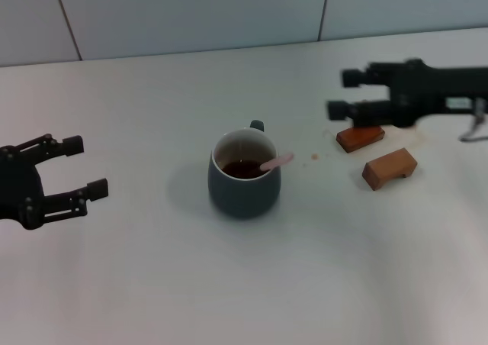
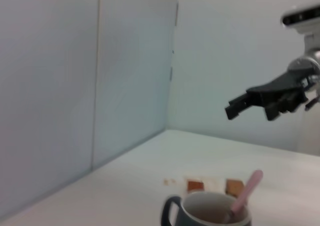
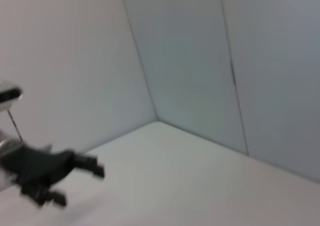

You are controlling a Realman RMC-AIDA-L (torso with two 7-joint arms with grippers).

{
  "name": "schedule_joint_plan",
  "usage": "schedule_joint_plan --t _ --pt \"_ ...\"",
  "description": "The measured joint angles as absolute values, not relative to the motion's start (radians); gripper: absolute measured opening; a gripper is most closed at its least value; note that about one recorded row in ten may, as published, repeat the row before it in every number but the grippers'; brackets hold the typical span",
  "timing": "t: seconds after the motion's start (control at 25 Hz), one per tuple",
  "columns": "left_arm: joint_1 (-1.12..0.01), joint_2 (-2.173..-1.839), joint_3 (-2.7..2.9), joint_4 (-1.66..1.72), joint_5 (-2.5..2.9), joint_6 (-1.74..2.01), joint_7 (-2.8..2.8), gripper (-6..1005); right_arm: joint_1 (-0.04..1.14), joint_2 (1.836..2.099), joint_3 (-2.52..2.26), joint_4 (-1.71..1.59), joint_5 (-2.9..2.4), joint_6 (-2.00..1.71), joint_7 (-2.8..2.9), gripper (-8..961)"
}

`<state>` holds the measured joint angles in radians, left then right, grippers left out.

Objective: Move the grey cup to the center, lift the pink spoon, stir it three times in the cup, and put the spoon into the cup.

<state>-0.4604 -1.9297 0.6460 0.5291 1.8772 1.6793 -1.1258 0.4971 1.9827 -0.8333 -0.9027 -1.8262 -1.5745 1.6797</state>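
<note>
The grey cup [image 1: 244, 175] stands upright near the middle of the white table, handle toward the back, brown liquid inside. The pink spoon [image 1: 276, 162] rests in the cup, its pale handle leaning out over the right rim; the left wrist view shows the cup [image 2: 207, 212] and the spoon [image 2: 246, 191] too. My left gripper [image 1: 82, 166] hovers open at the left, well apart from the cup. My right gripper [image 1: 345, 94] is open at the back right, raised above the table and empty; it also shows far off as the right gripper [image 2: 236, 106].
Two brown wooden blocks lie right of the cup: one [image 1: 360, 137] under the right gripper, another [image 1: 390, 167] nearer the front. A small brown stain [image 1: 313, 156] marks the table between cup and blocks. Grey wall panels close off the back. The left gripper [image 3: 80, 178] shows in the right wrist view.
</note>
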Motion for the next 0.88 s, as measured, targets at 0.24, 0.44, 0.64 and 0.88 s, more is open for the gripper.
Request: schedule_joint_plan --t 0.24,0.44,0.64,0.88 --pt "-0.575 -1.892 0.649 0.54 2.001 1.679 -1.253 842 0.537 1.883 -0.826 -0.699 -1.938 -1.609 1.579 793" --pt "-0.607 -1.888 0.65 0.564 2.042 1.68 -1.299 842 0.583 1.865 -0.814 -0.686 -2.033 -1.626 1.587 813" --pt "-0.71 -1.896 0.655 0.659 2.221 1.689 -1.46 842 0.601 1.87 -0.815 -0.706 -2.077 -1.622 1.588 813" --pt "-0.719 -1.899 0.655 0.661 2.227 1.689 -1.462 842 0.607 1.874 -0.815 -0.711 -2.09 -1.617 1.583 813"
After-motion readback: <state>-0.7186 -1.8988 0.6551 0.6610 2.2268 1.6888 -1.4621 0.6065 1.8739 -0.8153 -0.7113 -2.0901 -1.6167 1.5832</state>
